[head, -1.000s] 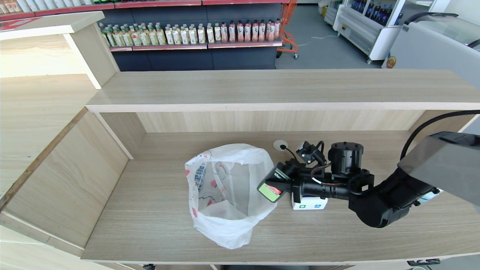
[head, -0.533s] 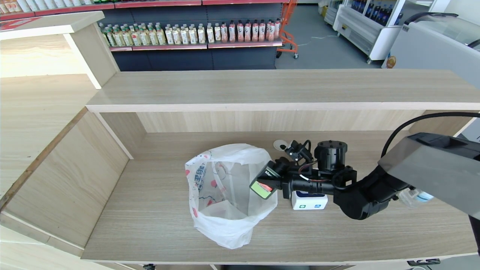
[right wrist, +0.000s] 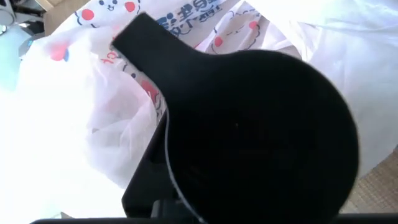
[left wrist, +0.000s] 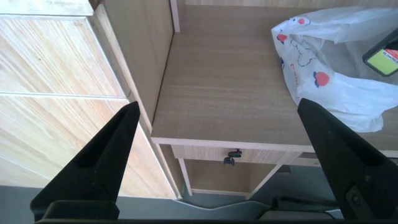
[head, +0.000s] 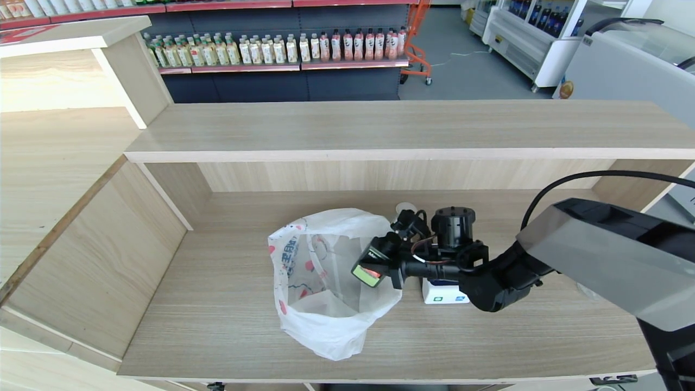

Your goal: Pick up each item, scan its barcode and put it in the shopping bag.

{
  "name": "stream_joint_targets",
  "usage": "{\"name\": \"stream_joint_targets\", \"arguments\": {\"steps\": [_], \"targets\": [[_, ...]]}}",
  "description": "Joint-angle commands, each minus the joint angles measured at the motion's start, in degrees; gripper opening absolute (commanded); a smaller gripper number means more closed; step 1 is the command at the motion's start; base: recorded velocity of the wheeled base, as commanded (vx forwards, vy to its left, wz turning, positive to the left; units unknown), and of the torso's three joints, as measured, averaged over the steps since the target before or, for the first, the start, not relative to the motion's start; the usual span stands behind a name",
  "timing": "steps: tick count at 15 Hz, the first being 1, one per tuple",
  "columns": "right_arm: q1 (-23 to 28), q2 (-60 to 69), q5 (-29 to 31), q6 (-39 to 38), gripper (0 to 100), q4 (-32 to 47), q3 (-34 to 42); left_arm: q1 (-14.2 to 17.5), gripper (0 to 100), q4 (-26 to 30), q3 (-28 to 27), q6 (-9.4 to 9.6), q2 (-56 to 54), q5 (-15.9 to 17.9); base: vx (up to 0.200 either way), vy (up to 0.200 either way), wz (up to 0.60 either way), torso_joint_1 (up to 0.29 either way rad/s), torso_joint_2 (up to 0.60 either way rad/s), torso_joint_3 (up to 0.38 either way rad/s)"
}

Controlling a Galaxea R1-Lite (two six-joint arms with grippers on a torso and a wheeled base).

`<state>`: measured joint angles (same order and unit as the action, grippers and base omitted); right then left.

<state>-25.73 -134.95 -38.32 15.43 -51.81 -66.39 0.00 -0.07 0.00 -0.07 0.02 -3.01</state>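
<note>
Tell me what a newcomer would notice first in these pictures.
The white shopping bag stands open in the middle of the wooden counter. Over its mouth the right claw grips a dark item with a green and red face. A small white box sits just right of the bag, under that arm.

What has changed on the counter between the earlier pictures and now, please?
The right gripper, shut on a dark item, carried it leftward, from the right rim of the shopping bag to above its opening. The bag and the white box stayed put.
</note>
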Motion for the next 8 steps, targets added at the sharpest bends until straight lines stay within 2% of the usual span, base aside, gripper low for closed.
{"name": "stream_joint_targets", "arguments": {"steps": [1,4,7,8], "targets": [[-0.19,-1.72,-0.01,1.53,0,1.19,-2.08,0.0,100,-0.01,0.0,-0.01,-0.02,0.02,0.0,0.0,0.0,0.0,0.0,0.0],[-0.19,-2.25,-0.01,5.13,0,2.33,-2.69,0.0,100,-0.01,0.0,-0.01,-0.02,0.02,0.0,0.0,0.0,0.0,0.0,0.0],[-0.19,-2.34,0.08,5.22,0,2.42,-3.13,0.0,100,-0.01,0.0,-0.01,-0.02,0.02,0.0,0.0,0.0,0.0,0.0,0.0],[-0.19,-2.25,0.08,5.22,100,2.42,-3.13,0.0,100,-0.01,0.0,-0.01,-0.02,-0.07,0.0,0.0,0.0,0.0,0.0,0.0]]}}
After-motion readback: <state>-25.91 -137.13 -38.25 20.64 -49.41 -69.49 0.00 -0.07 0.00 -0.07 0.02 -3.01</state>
